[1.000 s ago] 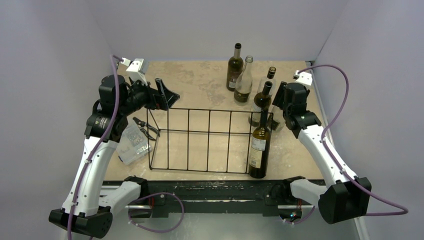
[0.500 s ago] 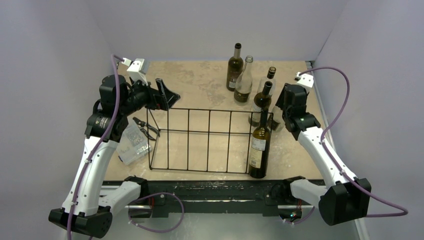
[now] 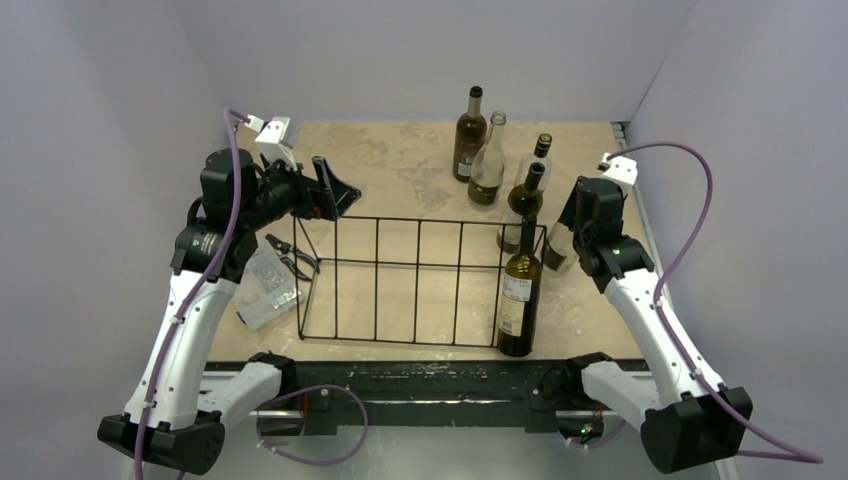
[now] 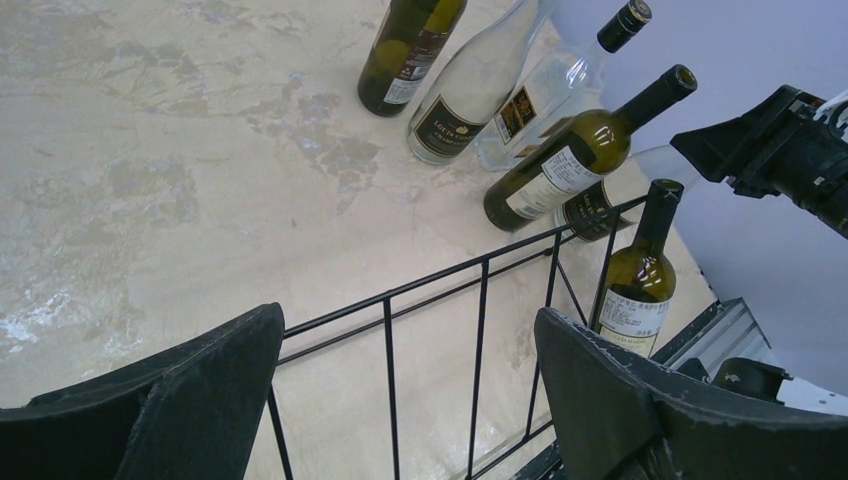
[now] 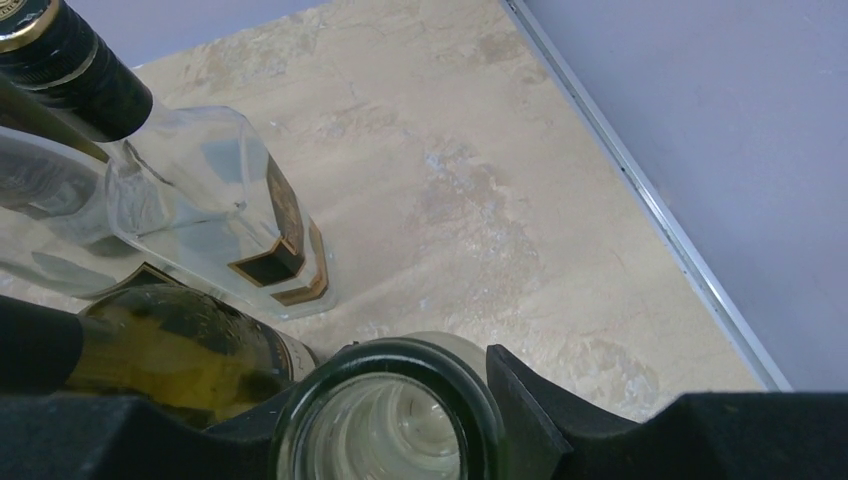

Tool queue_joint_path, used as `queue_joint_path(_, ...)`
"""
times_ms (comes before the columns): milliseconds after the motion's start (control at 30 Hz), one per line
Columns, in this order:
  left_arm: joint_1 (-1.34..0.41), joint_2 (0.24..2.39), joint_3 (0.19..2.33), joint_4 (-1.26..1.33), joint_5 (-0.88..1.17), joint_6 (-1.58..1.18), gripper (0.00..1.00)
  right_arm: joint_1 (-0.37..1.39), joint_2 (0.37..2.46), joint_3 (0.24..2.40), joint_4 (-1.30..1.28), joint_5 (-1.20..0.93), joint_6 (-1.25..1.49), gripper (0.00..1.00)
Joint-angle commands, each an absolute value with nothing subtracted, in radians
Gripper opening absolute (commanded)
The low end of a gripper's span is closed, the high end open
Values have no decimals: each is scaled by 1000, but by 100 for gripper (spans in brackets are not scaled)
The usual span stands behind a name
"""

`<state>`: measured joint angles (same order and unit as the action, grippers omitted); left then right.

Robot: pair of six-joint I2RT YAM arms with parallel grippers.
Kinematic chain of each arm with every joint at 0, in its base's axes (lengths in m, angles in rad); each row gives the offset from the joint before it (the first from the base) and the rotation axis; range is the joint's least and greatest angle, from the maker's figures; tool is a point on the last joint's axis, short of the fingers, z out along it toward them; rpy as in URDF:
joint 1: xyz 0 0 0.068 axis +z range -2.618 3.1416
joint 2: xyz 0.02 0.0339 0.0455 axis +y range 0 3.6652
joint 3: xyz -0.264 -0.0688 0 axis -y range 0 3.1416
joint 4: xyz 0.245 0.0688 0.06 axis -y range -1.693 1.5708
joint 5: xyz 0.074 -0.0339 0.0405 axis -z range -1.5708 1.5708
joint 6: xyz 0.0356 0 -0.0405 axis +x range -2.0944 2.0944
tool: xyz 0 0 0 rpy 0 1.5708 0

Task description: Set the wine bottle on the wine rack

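Observation:
The black wire wine rack (image 3: 400, 265) stands mid-table, and also shows in the left wrist view (image 4: 480, 300). A dark bottle (image 3: 519, 300) stands at its right end. My right gripper (image 3: 574, 228) is just right of the rack, shut on the neck of a pale glass wine bottle (image 3: 556, 252). The bottle's open mouth (image 5: 385, 425) sits between my right gripper (image 5: 400, 400) fingers. My left gripper (image 3: 335, 190) is open and empty above the rack's far left corner; its jaws are wide apart in the left wrist view (image 4: 405, 340).
Several other bottles stand behind the rack: a dark one (image 3: 468, 135), a clear one (image 3: 487, 160), a square clear one with a black cap (image 3: 537, 160) and an olive one (image 3: 522, 205). A clear plastic organiser box (image 3: 266, 288) lies left of the rack. Walls close in on the sides and back.
My right arm has moved right and toward the near edge, with the bottle neck between its fingers. The left arm has not moved.

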<state>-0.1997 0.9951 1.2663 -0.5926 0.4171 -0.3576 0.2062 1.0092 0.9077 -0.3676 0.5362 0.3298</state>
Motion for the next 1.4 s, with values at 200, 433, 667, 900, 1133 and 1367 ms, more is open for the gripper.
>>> queue_joint_path(200,-209,991,1304,-563,442,-371,96,204,870,1049,-307,578,374,13)
queue_joint_path(433,-210,986,1300,-561,441,-371,96,204,780,1112,-298,554,357,11)
queue_joint_path(667,-211,985,1296,-554,443,-374,96,203,678,1177,-268,571,300,10)
queue_joint_path(900,-212,993,1295,-552,449,-378,96,203,620,1208,-190,442,255,9)
queue_joint_path(1133,-213,999,1298,-559,436,-372,96,204,641,1302,-155,278,285,0)
queue_joint_path(1367,-213,1001,1302,-560,446,-376,96,203,719,1407,-190,73,324,0)
